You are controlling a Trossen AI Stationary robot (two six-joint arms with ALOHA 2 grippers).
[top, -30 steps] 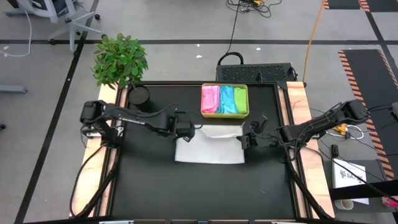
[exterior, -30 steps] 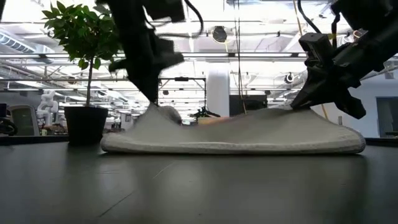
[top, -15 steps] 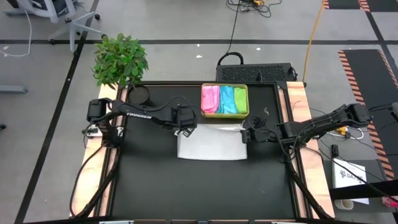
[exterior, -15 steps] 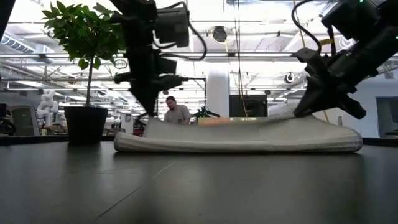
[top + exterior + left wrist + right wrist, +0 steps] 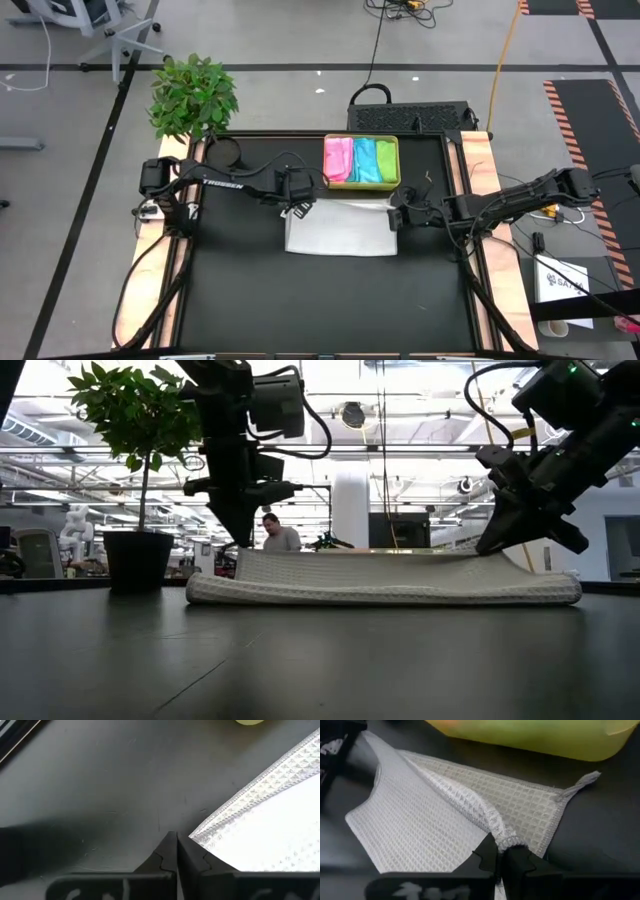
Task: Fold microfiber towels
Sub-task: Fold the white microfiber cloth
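White towel [image 5: 338, 228] lies mid-table in the high view, just near of the tray [image 5: 361, 182], which sits at the far edge holding the pink towel [image 5: 338, 159], blue towel [image 5: 363, 159] and green towel [image 5: 385, 160] side by side. The left gripper [image 5: 298, 208] is at the white towel's far left corner and the right gripper [image 5: 393, 218] at its far right corner. A plant [image 5: 193, 95] stands at the table's far left corner.

Low view: the white towel [image 5: 385, 579] lies doubled over, the top layer's far edge held up off the bottom one between the grippers. The left gripper [image 5: 240, 538] comes down on its left end; the right gripper [image 5: 492, 542] pinches its raised right end. A person [image 5: 274, 533] is in the room behind.

Left wrist view: the left gripper [image 5: 177, 839] has its fingers clenched together, tips at the white towel's [image 5: 265, 830] corner; whether cloth is caught between them I cannot tell.

Right wrist view: the right gripper [image 5: 501, 848] is clenched on a bunched edge of the white towel [image 5: 420, 827], lifting that layer off the layer beneath. The tray [image 5: 535, 737] is just beyond.
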